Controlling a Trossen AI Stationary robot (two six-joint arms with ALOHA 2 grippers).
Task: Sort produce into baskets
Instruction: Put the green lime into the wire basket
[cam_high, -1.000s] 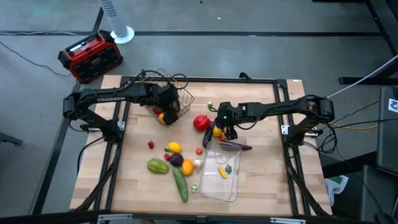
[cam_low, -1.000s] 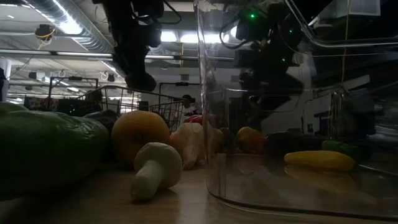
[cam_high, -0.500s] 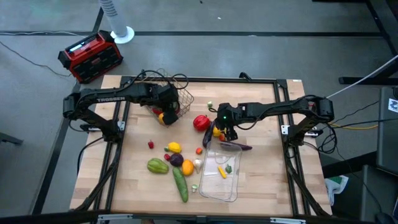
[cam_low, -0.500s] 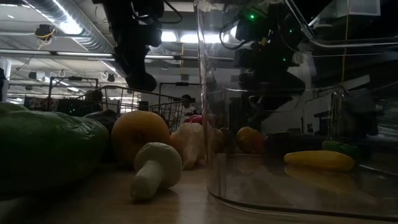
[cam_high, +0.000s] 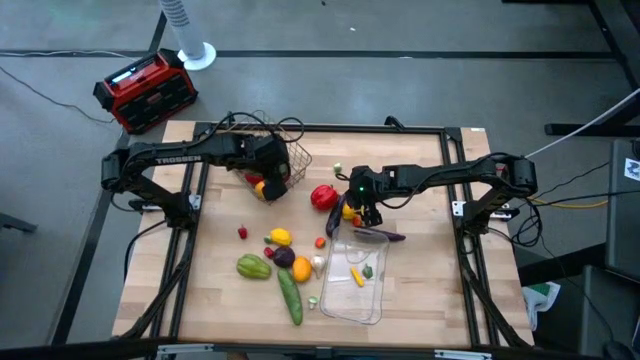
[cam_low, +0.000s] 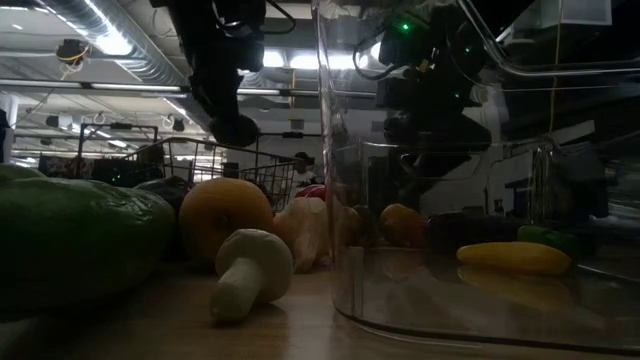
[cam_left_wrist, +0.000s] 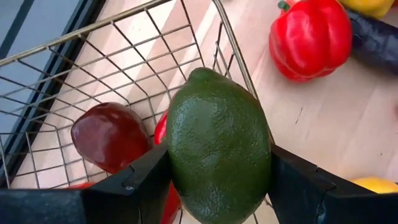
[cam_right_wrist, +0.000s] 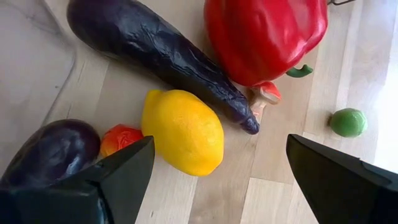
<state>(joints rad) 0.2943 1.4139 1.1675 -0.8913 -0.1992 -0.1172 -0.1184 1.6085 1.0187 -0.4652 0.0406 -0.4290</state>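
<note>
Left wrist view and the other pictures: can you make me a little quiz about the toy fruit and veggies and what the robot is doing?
1. True or false: the left gripper holds a green lime over the wire basket.
2. Which thing lies right under the open right gripper? A. a yellow lemon B. a green cucumber C. a white mushroom
3. Fill in: the red pepper lies on the ____, not in a basket.

Key: 1. true. 2. A; it lies beside the long purple eggplant. 3. table.
</note>
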